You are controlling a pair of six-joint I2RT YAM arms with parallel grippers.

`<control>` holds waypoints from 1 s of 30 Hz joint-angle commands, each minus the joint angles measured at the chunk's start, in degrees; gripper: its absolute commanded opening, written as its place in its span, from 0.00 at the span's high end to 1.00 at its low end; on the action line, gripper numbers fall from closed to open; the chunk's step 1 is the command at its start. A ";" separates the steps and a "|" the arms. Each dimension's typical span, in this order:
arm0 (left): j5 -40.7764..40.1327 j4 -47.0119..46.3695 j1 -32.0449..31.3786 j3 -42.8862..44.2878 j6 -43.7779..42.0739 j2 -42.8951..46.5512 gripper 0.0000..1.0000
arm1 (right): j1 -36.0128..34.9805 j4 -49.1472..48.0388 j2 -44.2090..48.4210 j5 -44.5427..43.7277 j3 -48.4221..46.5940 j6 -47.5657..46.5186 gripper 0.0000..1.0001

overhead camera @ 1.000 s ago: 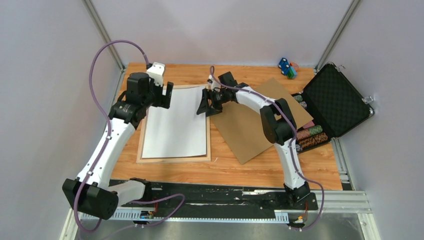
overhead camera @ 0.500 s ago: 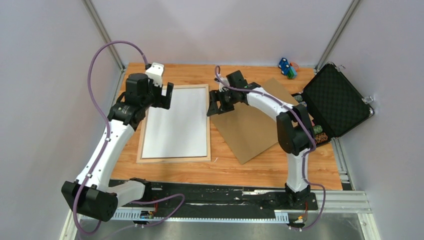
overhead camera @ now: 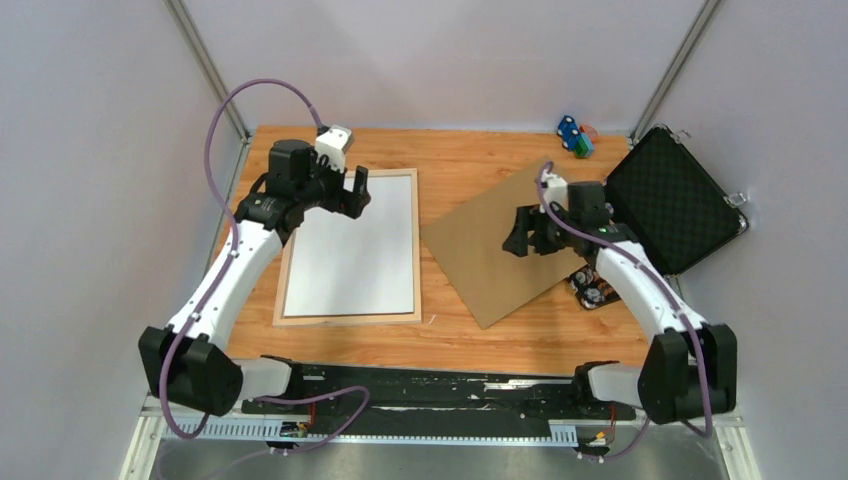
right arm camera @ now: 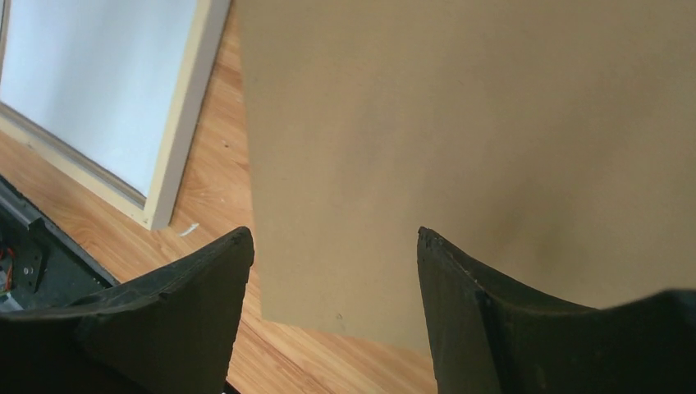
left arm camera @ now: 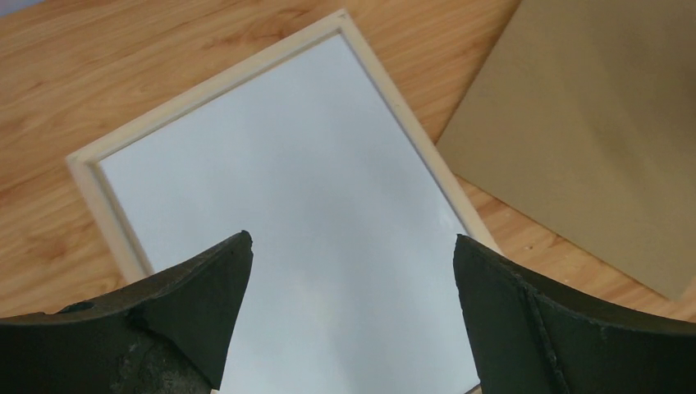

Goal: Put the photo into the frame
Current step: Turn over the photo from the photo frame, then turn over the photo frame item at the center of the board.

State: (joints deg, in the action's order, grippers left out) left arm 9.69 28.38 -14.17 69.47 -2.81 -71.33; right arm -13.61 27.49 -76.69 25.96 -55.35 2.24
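**Top view:** the photo (overhead camera: pixel 350 255) lies plain white side up inside the frame (overhead camera: pixel 281 296), which sits flat on the table (overhead camera: pixel 450 340), with pale rim showing on the sides in view. The left gripper (overhead camera: pixel 352 192) hovers over the frame's far end, fingers spread wide and holding nothing. The right gripper (overhead camera: pixel 527 238) hangs over the brown board (overhead camera: pixel 470 275), also parted and empty.

**Left wrist:** both fingers stand apart above the sheet and do not touch it. The seating looks done, so a straight lift away would be safest, since a sideways drag could pull a corner back onto the rim.

**Right wrist:** the board fills the gap between the fingers, and the frame's corner lies just beside it. If the board goes on next, it should be gripped at a free edge and lowered level, not slid.
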 commanded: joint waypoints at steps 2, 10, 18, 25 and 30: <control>15.92 -7.42 -2.46 2.96 -1.07 -6.92 0.00 | 8.45 -3.10 10.11 8.19 8.86 -1.54 0.28; 21.73 -7.62 -9.49 17.67 -3.47 -28.37 0.00 | 16.12 3.02 14.52 13.35 10.63 -9.06 0.30; 26.12 -0.20 -14.73 41.33 -2.98 -54.73 0.00 | 19.12 15.86 8.50 11.28 3.55 -20.49 0.30; 27.99 1.29 -15.84 57.67 1.76 -70.05 0.00 | 22.14 27.68 4.35 13.52 0.71 -36.62 0.32; 29.05 -2.14 -15.88 60.94 5.30 -75.19 0.00 | 22.48 34.42 2.38 15.45 1.08 -46.03 0.33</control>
State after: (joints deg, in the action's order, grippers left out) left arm 36.21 28.88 -30.46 125.75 -1.30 -144.68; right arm 8.60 54.02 -73.41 37.71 -52.53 -31.75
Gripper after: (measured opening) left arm 0.997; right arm 0.671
